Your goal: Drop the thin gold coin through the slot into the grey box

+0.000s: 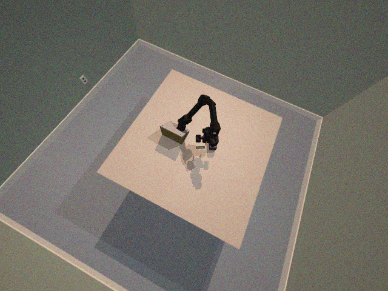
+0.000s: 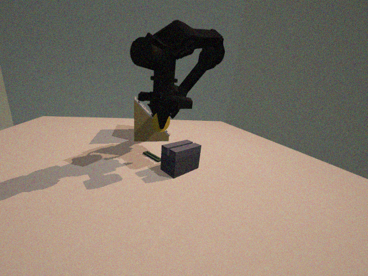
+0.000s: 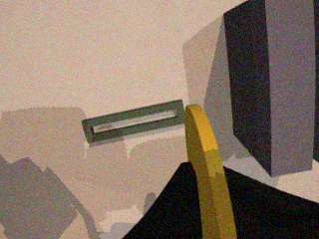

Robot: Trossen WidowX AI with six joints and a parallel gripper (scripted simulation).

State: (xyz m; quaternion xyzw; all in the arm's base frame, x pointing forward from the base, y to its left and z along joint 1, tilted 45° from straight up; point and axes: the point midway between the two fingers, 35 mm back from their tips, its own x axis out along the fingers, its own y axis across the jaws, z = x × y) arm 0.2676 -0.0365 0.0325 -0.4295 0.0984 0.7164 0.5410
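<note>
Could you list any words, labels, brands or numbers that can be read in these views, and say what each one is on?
There is no readable text in any view.
Gold coin, held in the gripper: plain edge, no marking visible.
Grey box: plain faces, only the slot in its lid.
Dark-green holder: no label.
Tan block behind the arm: no print legible.
Small wall plate in the top view: too small to read.

Arm (image 2: 178, 44) folded high, elbow uppermost, wrist directed downward above mid-bench. Gripper (image 2: 161, 123) pinched firmly on the edge-up gold coin (image 3: 211, 193), raised off the surface.
</note>
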